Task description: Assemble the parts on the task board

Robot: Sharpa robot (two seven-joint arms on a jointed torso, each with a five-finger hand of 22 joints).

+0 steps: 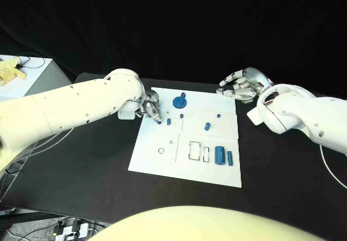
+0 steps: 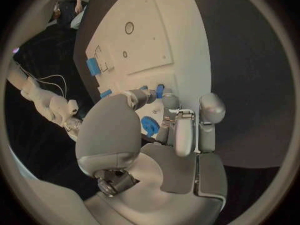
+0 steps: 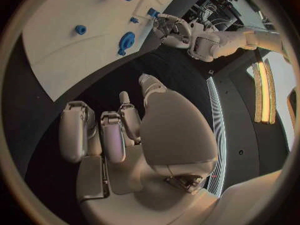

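Left hand [image 1: 150, 108] down at the board's [image 1: 163, 160] left edge, fingertips pinching a small blue peg [image 1: 159, 121], probably to seat it. Right hand [image 1: 242, 85] hovering off the far corner, loosely curled, holding nothing.

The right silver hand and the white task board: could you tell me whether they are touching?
Apart. In the head view the right silver hand sits beyond the white task board's far corner, black table showing between them.

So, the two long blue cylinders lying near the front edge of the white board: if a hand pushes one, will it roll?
Probably yes. The two blue cylinders lie on their sides on the flat task board, so a sideways push would likely roll them. They look smooth and rigid, perhaps slippery to pinch. Being small, they are likely light.
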